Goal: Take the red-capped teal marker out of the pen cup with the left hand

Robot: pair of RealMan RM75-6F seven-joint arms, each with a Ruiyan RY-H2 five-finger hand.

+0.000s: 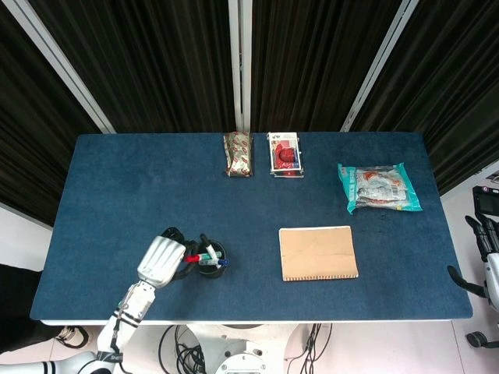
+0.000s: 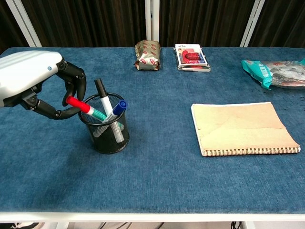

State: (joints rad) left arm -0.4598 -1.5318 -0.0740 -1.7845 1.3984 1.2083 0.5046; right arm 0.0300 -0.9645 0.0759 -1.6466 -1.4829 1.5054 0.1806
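A black mesh pen cup [image 2: 106, 137] stands near the table's front left, also seen from above [image 1: 209, 262]. A teal marker with a red cap [image 2: 77, 104] leans out of the cup to the left, beside a black marker [image 2: 100, 90] and a blue-capped one [image 2: 119, 105]. My left hand [image 2: 28, 72] is just left of the cup, and its fingers [image 2: 78, 82] curl over the red cap with the thumb under it, pinching the cap. In the head view the left hand [image 1: 158, 262] touches the cup's left side. My right hand [image 1: 485, 248] hangs off the table's right edge, fingers apart and holding nothing.
A tan spiral notebook [image 2: 243, 128] lies to the right of the cup. At the back are a brown snack pack [image 2: 147, 55] and a red-and-white box [image 2: 190, 56]. A teal bag [image 2: 271, 71] lies at the far right.
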